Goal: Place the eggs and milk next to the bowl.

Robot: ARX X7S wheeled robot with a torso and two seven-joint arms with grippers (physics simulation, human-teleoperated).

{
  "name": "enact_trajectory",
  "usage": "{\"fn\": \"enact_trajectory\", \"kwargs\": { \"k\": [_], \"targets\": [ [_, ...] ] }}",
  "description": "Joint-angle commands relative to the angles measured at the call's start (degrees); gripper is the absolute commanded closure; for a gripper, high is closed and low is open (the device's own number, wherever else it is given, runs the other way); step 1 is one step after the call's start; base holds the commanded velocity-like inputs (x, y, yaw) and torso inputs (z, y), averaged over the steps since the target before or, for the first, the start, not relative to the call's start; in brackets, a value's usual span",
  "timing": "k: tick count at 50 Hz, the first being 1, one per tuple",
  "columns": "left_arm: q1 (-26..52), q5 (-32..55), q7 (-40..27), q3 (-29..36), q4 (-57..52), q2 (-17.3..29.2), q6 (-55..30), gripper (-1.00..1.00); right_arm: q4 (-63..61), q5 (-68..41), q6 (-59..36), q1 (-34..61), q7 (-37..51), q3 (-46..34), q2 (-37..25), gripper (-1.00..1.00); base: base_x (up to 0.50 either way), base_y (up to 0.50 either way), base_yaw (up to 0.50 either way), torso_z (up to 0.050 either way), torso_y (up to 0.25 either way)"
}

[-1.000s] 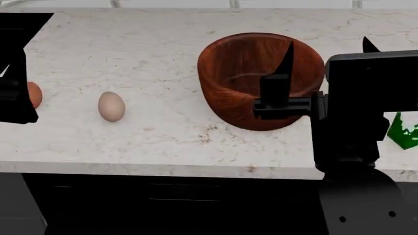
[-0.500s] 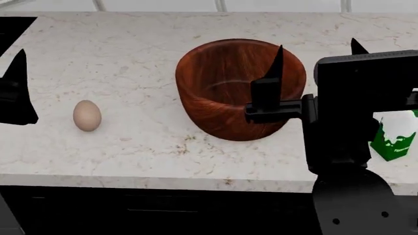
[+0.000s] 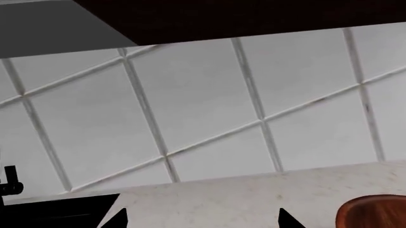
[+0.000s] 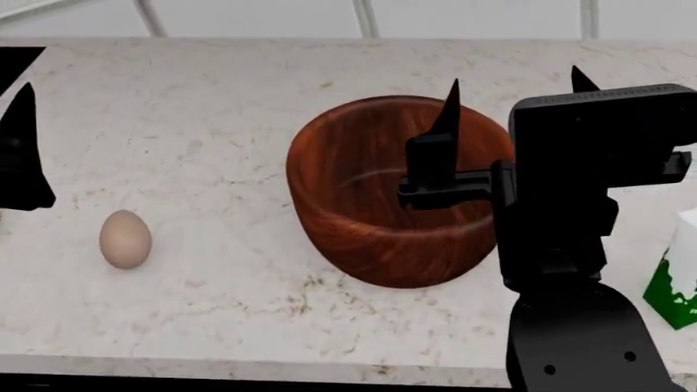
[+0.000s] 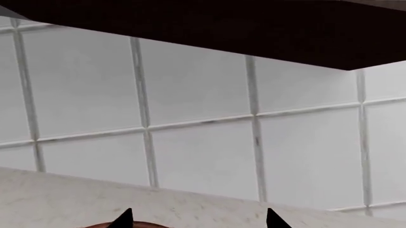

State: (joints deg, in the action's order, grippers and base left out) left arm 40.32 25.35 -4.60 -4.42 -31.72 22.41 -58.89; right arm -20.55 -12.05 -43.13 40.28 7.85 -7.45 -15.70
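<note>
The dark wooden bowl [image 4: 376,224] stands mid-counter, and its rim [image 3: 374,211] also shows in the left wrist view. One pale beige egg [image 4: 126,238] lies to its left, well apart from it. At the right edge, the white and green milk carton [image 4: 677,282] is partly cut off. My right gripper [image 4: 514,82] hovers open over the bowl's right side, nothing between its tips [image 5: 198,221]. My left gripper [image 3: 203,221] is open and empty. Only one of its fingers [image 4: 24,155] shows in the head view, up and left of the egg.
The pale marble counter [image 4: 218,122] runs back to a white tiled wall [image 5: 203,142]. A black flat surface [image 3: 57,211] lies at the counter's far left. The counter's front edge [image 4: 273,367] is near the bottom of the head view.
The head view has shifted, so the bowl and pale egg sit lower and further left in frame. The reddish egg has left the view. Both grippers stay open.
</note>
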Motion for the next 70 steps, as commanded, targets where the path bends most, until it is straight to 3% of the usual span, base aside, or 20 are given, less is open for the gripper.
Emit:
{"fn": "enact_trajectory", "kwargs": {
  "k": [1, 22, 52, 53, 59, 70],
  "targets": [
    [-0.23, 0.49, -0.11, -0.38, -0.33, 0.11, -0.10, -1.00, -0.31, -0.37, -0.31, 0.12, 0.13, -0.11, -0.10, -1.00, 0.23, 0.03, 0.00, 0.000, 0.000],
    [0.24, 0.79, -0.01, 1.15, 0.69, 0.08, -0.12, -1.00, 0.16, -1.18, 0.85, -0.53, 0.67, 1.05, -0.15, -1.00, 0.23, 0.03, 0.00, 0.000, 0.000],
    [0.14, 2.18, 0.14, 0.57, -0.16, 0.22, -1.70, -1.00, -0.46, -1.55, 1.00, -0.93, 0.89, 1.06, -0.15, -1.00, 0.00, 0.00, 0.00, 0.000, 0.000],
    [0.67, -9.57, 9.90, -1.96, -2.27, -5.35, -6.06, -1.00, -1.23, 12.68, -0.71, -1.46, -11.32, 7.46, 8.63, -1.00, 0.00, 0.00, 0.00, 0.000, 0.000],
    [2.04, -8.02, 9.98, -3.68, -3.38, -5.27, -10.56, -1.00, -1.48, 12.29, -1.03, -1.29, -11.07, 7.48, 8.42, -1.00, 0.00, 0.00, 0.00, 0.000, 0.000],
    [3.90, -6.13, 11.17, -1.92, -5.35, -0.87, -21.67, -1.00, -1.35, 11.68, -0.71, -1.62, -10.67, 7.11, 8.15, -1.00, 0.00, 0.00, 0.00, 0.000, 0.000]
  ]
}}
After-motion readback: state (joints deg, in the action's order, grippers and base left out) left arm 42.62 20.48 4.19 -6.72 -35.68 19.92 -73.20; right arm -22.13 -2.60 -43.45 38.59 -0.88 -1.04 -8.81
